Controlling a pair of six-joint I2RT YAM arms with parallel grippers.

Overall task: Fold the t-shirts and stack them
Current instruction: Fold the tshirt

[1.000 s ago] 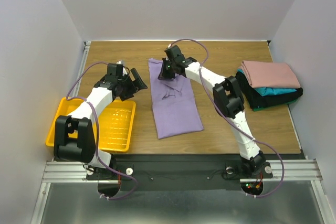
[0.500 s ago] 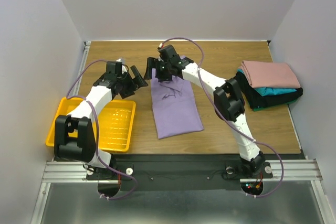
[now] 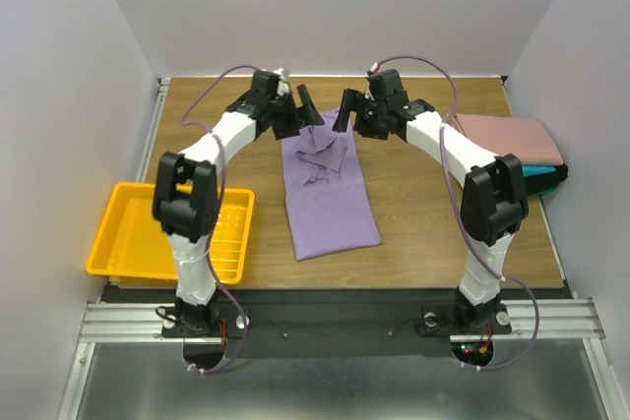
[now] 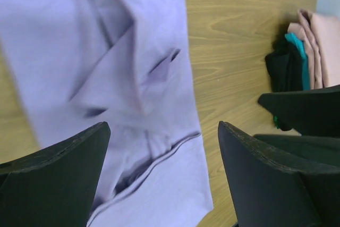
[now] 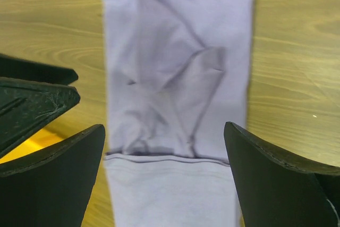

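Near the far edge of the tabletop (image 3: 423, 213), the left gripper (image 3: 295, 113) and right gripper (image 3: 352, 113) hover open and empty above the far end of the lavender t-shirt (image 3: 330, 199); the stack of folded t-shirts (image 3: 517, 140) sits at the right edge.

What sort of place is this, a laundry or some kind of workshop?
Probably a robot test booth, not a laundry: plain white walls box in a wooden table, two arms are bolted to a metal rail at its near edge, and a purple shirt and a folded stack lie out.
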